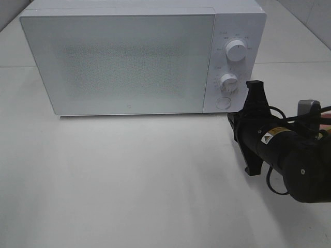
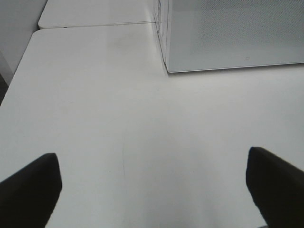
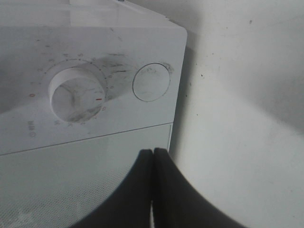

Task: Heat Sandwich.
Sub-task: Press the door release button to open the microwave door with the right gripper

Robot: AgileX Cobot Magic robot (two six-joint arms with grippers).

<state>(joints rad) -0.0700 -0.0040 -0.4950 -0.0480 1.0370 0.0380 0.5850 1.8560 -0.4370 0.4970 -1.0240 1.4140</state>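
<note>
Sandwich not in sight in any view; can't tell where it is. Microwave (image 1: 129, 57) sits at back of counter (image 1: 119, 186), door (image 1: 119, 62) shut, frosted dotted panel, so contents not visible. Two white knobs on its right side, upper (image 1: 236, 51) & lower (image 1: 228, 81), w/ round button (image 1: 223, 103) below. Right gripper (image 3: 153, 152) clenched, nothing between its fingers, tips near microwave's lower right front corner. Left gripper (image 2: 152, 159) spread wide above counter, holding nothing.
</note>
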